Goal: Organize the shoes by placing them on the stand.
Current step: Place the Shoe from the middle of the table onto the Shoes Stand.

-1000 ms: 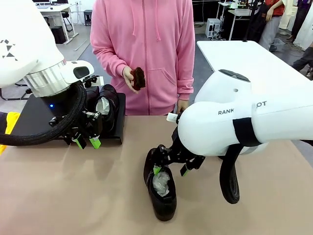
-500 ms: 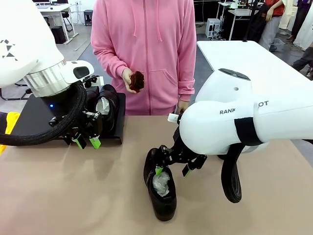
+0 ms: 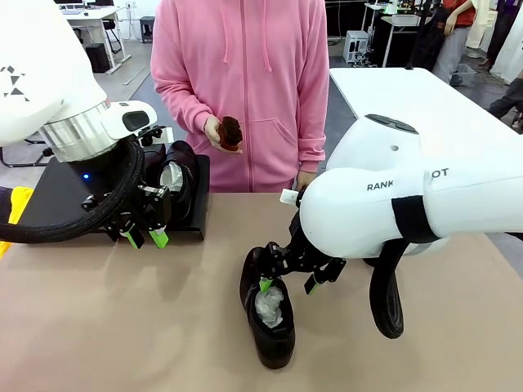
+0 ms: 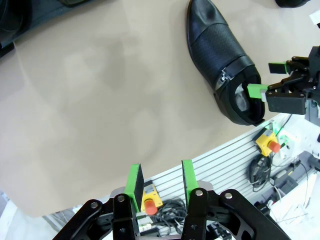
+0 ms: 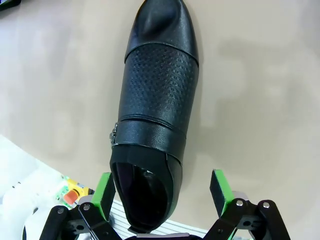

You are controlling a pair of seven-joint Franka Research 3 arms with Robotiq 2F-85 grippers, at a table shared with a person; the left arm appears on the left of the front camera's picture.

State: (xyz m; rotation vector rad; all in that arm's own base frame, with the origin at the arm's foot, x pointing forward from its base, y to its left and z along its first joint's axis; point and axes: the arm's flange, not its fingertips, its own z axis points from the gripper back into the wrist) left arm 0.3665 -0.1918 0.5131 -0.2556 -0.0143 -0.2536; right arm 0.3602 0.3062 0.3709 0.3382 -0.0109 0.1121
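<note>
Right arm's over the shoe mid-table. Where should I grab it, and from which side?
Probably the heel end of the shoe, coming straight down from above. It sits upright on its sole and is narrow across the heel, so the jaws can close on its two sides. The right gripper hangs open over that end.

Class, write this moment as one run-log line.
right gripper: open over shoe heel | left gripper: empty, near stand | person: holding brush

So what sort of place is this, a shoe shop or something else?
Probably a robotics lab, not a shop. A white left arm and right arm stand at one table; a yellow box with a red stop button and loose cables sit past its edge; a white work table stands behind.
</note>
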